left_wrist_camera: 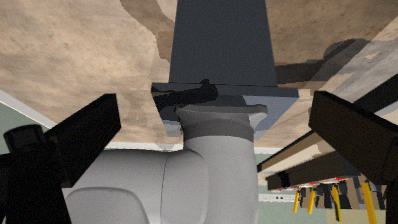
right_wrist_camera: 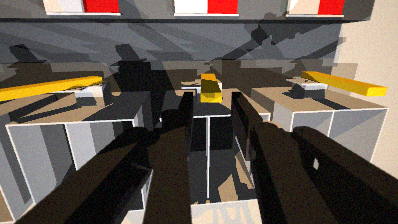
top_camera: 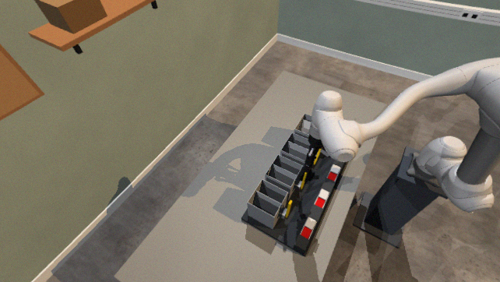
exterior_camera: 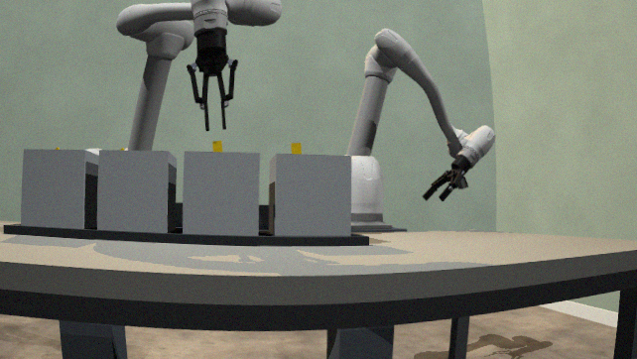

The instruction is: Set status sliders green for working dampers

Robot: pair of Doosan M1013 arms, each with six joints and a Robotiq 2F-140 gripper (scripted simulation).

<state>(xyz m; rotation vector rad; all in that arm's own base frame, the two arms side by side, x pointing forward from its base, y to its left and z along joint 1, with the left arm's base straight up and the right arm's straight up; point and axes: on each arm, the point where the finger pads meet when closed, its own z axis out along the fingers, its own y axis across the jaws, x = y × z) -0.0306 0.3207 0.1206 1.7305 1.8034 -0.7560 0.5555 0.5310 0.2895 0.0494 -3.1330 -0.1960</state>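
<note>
Four grey box dampers stand in a row on a dark base (top_camera: 286, 238), each with a yellow lever. In the right wrist view the middle damper's lever (right_wrist_camera: 211, 96) (exterior_camera: 217, 146) points up towards the camera; the levers beside it (right_wrist_camera: 60, 87) (right_wrist_camera: 350, 84) slant outwards. Three sliders (top_camera: 306, 233) (top_camera: 320, 202) (top_camera: 332, 176) show red beside white covers; the fourth is hidden by the right arm. My right gripper (exterior_camera: 215, 129) (right_wrist_camera: 212, 106) is partly open and empty, above the third damper (exterior_camera: 221, 193) from the left in the exterior view. My left gripper (exterior_camera: 434, 198) (left_wrist_camera: 214, 109) is wide open, empty, away from the dampers.
The right arm (top_camera: 336, 134) reaches over the row and hides its far end in the top view. A dark pedestal (top_camera: 401, 206) stands beside the table (top_camera: 183, 237). A wall shelf (top_camera: 125, 15) carries a box (top_camera: 87, 15).
</note>
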